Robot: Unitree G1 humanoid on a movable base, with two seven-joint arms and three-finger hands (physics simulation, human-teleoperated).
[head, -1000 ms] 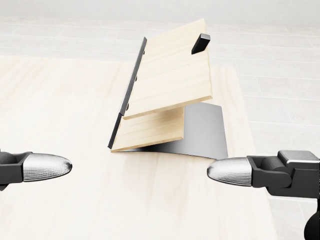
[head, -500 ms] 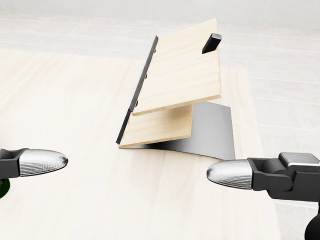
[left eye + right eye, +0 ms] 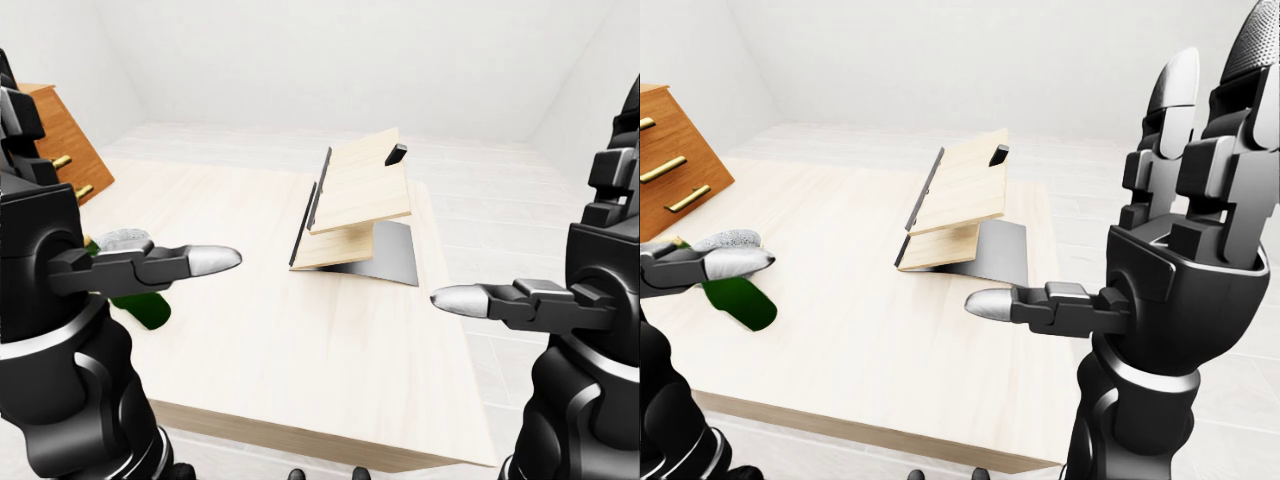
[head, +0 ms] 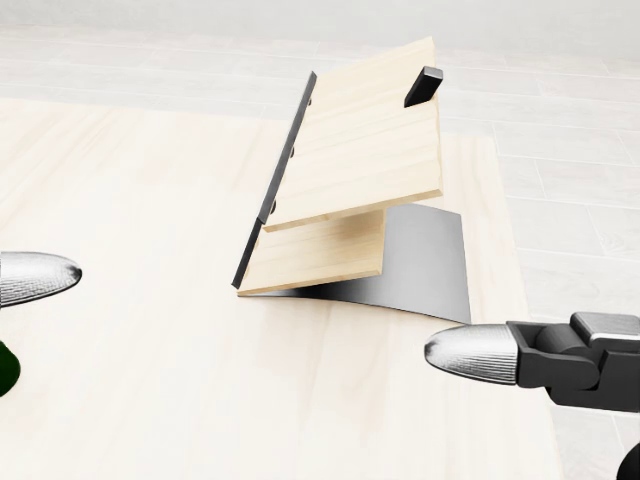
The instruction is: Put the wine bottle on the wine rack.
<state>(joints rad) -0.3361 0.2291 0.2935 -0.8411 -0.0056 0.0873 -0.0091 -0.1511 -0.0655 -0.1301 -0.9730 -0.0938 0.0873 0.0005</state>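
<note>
- Dresser point(image 3: 670, 165) at far left of the right-eye view: brown wood, brass bar handles, standing off the table.
- Left hand point(image 3: 110, 270): black links, textured silver fingertips. One finger sticks out straight; the rest sit by the bottle, but the grip itself is hidden, so cannot tell whether it is closed on it.
- Wine bottle point(image 3: 738, 300): dark green glossy glass, at the left edge of the table right at the left hand. Only the rounded lower body shows, neck hidden by the hand; long axis looks tilted, base pointing down and toward view-right.
- Table point(image 3: 250, 330): pale wood grain, flat top.
- Wine rack point(image 4: 350, 170): well apart from the bottle, up and to the right of it in the eye views. Two slanted light-wood boards, dark rail with studs along the left edge, small black block near the top, grey curved metal foot underneath.
- Key relation: bottle sits on the left-hand side, rack toward table centre-right; left hand is clearly the nearer one to the bottle.
- Right hand point(image 3: 1180, 250): spread, fingers upright, thumb pointing view-left, holding nothing.
</note>
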